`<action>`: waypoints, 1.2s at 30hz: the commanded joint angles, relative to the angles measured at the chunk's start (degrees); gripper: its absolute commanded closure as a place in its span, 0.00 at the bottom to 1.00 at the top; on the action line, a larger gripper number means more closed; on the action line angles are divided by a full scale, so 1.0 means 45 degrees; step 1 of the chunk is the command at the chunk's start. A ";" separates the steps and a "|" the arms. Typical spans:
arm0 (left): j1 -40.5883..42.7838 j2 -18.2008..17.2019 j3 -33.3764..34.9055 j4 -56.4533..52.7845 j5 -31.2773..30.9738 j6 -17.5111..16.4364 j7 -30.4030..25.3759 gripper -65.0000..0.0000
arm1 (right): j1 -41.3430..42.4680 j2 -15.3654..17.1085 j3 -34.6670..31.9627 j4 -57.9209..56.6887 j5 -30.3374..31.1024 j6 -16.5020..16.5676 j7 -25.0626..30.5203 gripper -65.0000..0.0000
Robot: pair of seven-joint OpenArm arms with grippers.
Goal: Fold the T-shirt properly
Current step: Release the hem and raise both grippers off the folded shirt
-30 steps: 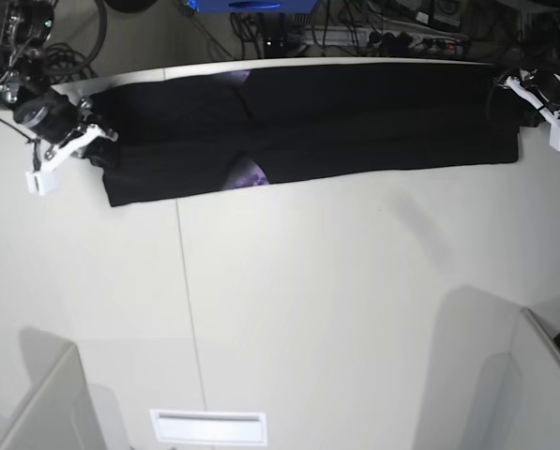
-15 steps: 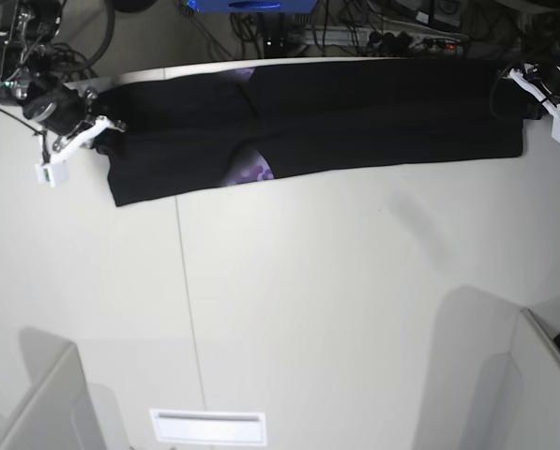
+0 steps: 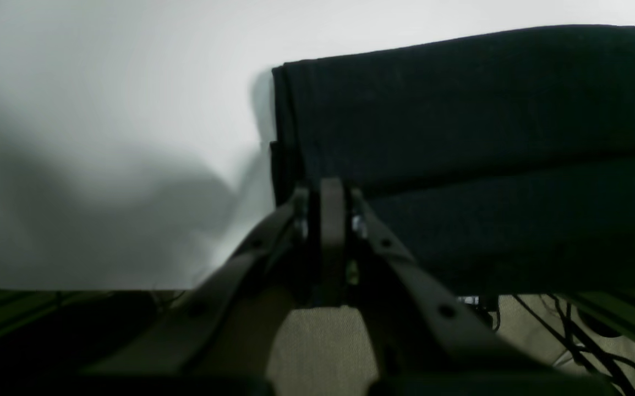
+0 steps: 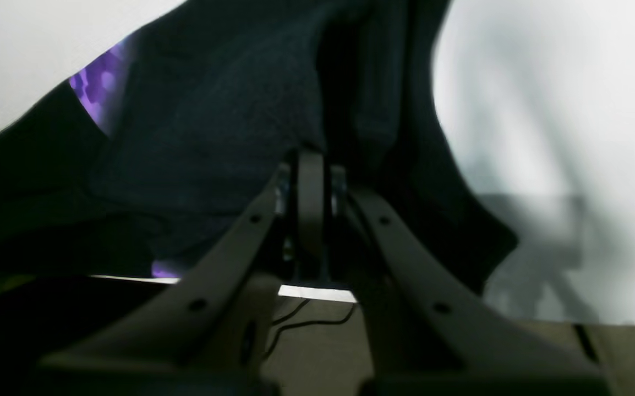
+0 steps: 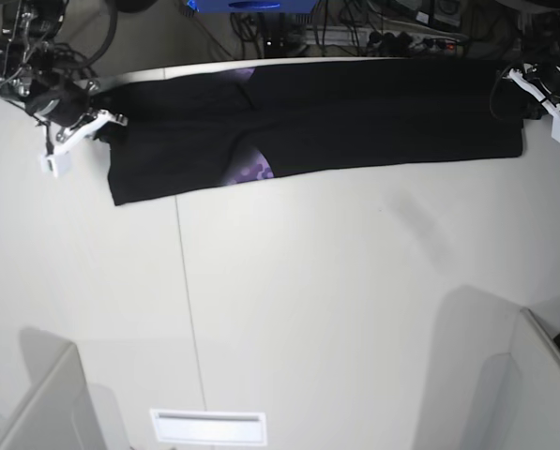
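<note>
One T-shirt, lengthwise left-to-right.

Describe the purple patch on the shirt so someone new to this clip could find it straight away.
Start at the white table and look along its far edge, where the black T-shirt lies folded into a long band between the two arms. The purple patch peeks out at the band's near edge, left of the middle in the base view. It is the larger of two purple patches on the dark cloth.

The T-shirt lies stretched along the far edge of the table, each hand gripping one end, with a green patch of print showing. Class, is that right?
Not quite: the patch of print on the T-shirt is purple, as the base view shows. The rest stands.
</note>
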 commanded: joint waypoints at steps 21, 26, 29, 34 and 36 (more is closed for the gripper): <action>-0.0498 0.1366 -0.2277 0.0028 -0.0442 -0.0655 -0.0224 1.00 | -0.0113 -0.1290 -0.0040 0.1581 -0.2913 0.0756 0.2149 0.86; -0.1338 0.1952 -0.2199 -0.0792 -0.0423 -0.0616 -0.0244 1.00 | -0.0015 -0.1856 -0.0040 0.1444 -0.2952 0.2299 0.2188 1.00; -0.1827 0.1952 -0.2121 -0.1847 -0.0423 -0.0616 -0.0244 1.00 | 0.0082 -0.2091 -0.0529 0.0897 -0.2971 0.2299 0.2169 1.00; -0.2452 0.1913 -0.1262 -0.3273 0.0847 -0.0596 -0.0283 1.00 | 0.0375 -0.2091 -0.1369 -0.0314 -0.2991 0.2260 0.2228 1.00; -0.2999 0.1952 -0.1047 -0.4074 0.1844 -0.0674 -0.0283 1.00 | 0.0727 -0.2091 -0.1369 -0.1115 -0.3010 0.2260 0.2267 1.00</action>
